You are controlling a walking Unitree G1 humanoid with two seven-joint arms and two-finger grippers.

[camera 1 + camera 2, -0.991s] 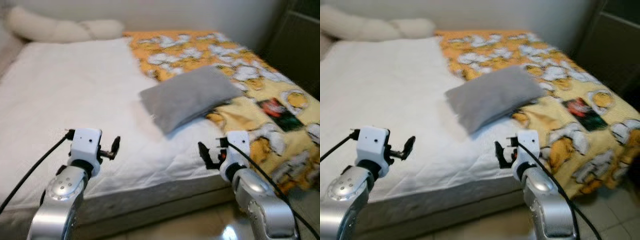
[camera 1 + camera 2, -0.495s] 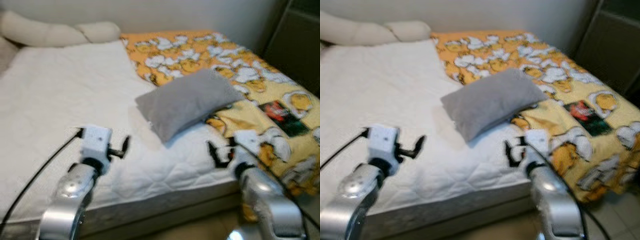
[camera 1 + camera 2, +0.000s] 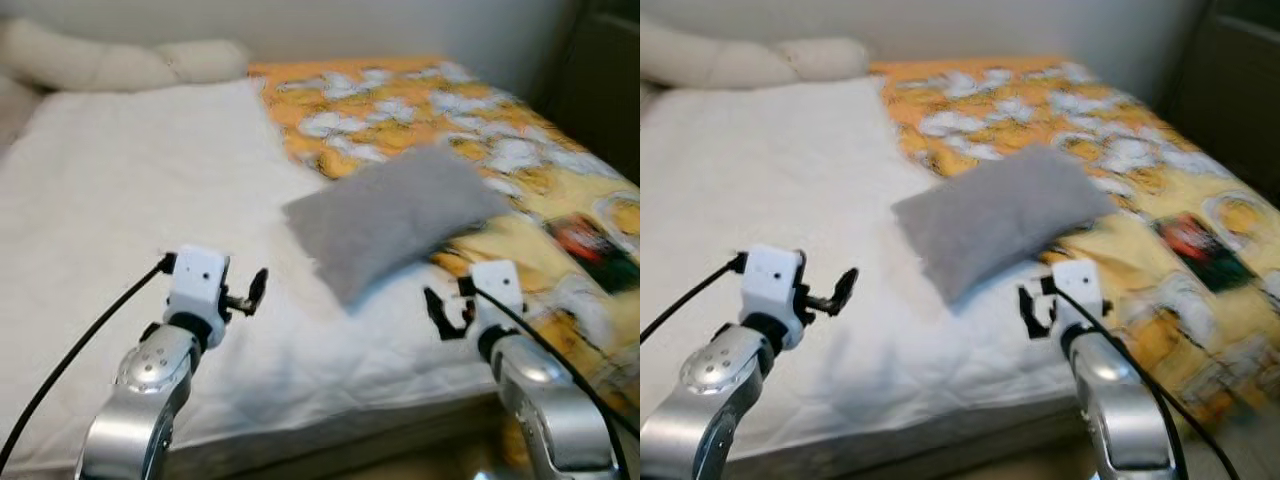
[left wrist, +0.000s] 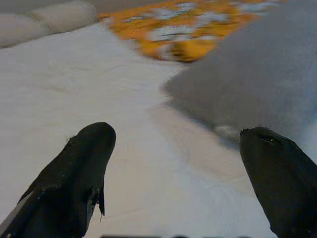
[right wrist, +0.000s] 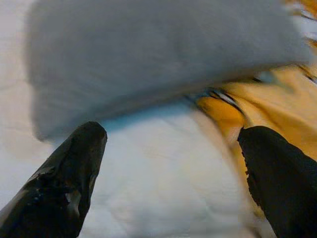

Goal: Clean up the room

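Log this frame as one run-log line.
left gripper: open, above bed | right gripper: open, near grey pillow | pillow: on bed, ungrasped

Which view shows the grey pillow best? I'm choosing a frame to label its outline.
The right eye view: the whole grey pillow lies across the white sheet and the yellow blanket, though blurred. The left eye view shows it likewise. Both wrist views crop it, beyond each open pincer.

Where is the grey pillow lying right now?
The grey pillow lies mid-bed in the head views, straddling the white mattress cover and the yellow patterned blanket, just beyond the open right gripper.
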